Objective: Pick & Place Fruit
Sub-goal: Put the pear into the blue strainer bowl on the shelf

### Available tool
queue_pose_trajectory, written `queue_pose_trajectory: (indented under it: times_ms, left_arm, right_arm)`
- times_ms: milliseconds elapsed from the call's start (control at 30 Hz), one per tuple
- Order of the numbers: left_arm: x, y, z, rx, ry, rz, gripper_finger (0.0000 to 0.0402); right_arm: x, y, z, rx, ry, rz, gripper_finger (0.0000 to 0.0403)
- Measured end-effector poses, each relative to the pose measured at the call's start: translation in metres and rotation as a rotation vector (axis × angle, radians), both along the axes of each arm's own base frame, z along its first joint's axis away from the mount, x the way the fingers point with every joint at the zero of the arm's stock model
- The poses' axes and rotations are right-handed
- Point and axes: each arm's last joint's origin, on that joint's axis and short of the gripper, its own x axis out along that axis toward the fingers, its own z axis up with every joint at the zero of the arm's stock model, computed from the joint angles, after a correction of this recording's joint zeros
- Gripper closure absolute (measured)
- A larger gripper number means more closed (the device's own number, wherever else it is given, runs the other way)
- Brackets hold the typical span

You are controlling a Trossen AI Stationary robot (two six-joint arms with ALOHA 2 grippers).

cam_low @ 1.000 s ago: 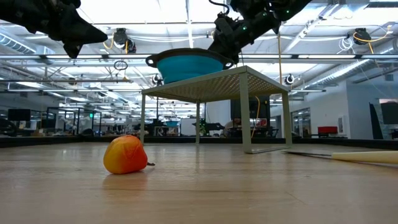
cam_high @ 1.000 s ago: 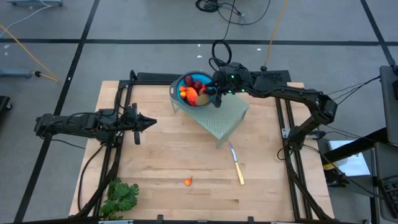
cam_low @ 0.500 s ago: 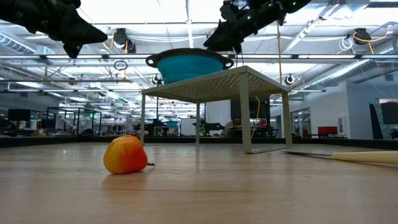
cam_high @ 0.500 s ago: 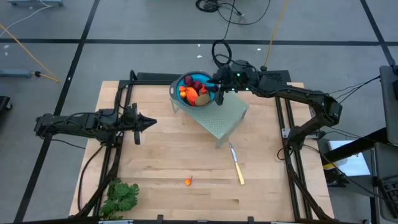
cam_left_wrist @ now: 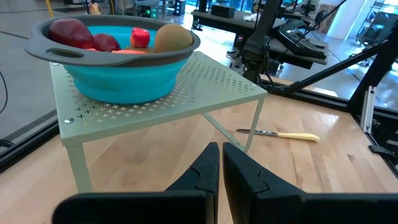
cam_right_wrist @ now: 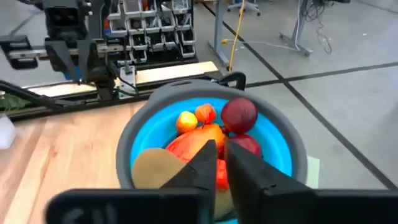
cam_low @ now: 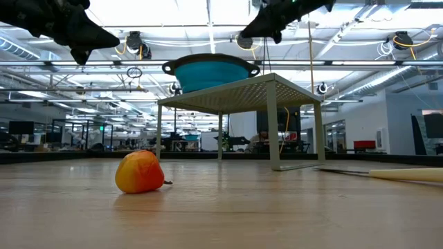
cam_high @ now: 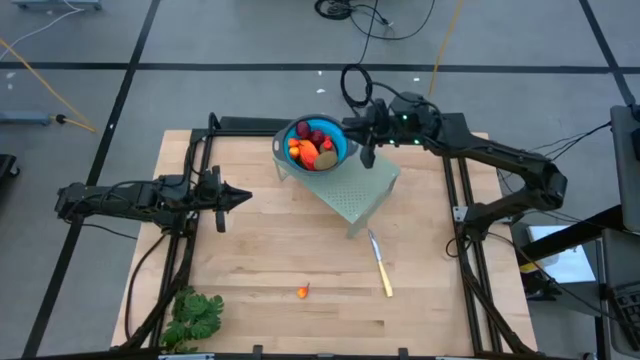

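High view, right claw (cam_high: 366, 155) closed beside fruit-filled bowl (cam_high: 340, 152)

A pale wooden surface (cam_high: 270, 255) is carrying only a few things. Toward twelve o'clock a light green perforated rack (cam_high: 362, 195) is standing on its legs, bearing a blue bowl (cam_high: 341, 154). Just past the rack toward five o'clock, a knife with a yellow handle (cam_high: 381, 268) is lying flat, its blade pointing back at the rack. At six o'clock a small orange-red fruit piece (cam_high: 303, 291) is sitting alone, well apart from the knife. A leafy green bunch (cam_high: 194, 318) is resting at the seven o'clock corner.
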Motion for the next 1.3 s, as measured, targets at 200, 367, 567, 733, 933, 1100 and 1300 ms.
queue_pose_trajectory:
  times_ms: [200, 367, 567, 733, 933, 1100, 1300]
  left_arm:
    - [0.0, 0.0, 0.0, 0.005, 0.002, -0.001, 0.0382]
    - [0.0, 0.0, 0.0, 0.025, 0.006, -0.006, 0.0382]
    - [0.0, 0.0, 0.0, 0.03, 0.007, -0.007, 0.0382]
    - [0.0, 0.0, 0.0, 0.05, 0.01, -0.011, 0.0382]
    - [0.0, 0.0, 0.0, 0.05, 0.011, -0.01, 0.0382]
    - [0.0, 0.0, 0.0, 0.05, 0.01, -0.01, 0.0382]
    - [0.0, 0.0, 0.0, 0.05, 0.01, -0.011, 0.0382]
  right_arm:
    - [-0.011, 0.006, 0.005, -0.007, 0.026, 0.007, 0.0395]
    - [-0.018, 0.011, 0.014, -0.014, -0.006, 0.008, 0.0401]
    - [-0.029, 0.016, 0.019, -0.004, -0.001, 0.004, 0.0402]
    - [-0.037, 0.021, 0.02, 0.014, 0.01, 0.002, 0.0402]
    - [-0.053, 0.031, 0.01, 0.029, -0.034, 0.0, 0.0402]
    - [-0.072, 0.041, -0.003, 0.044, -0.117, -0.007, 0.0403]
    - [-0.097, 0.053, -0.023, 0.059, -0.125, -0.008, 0.0403]
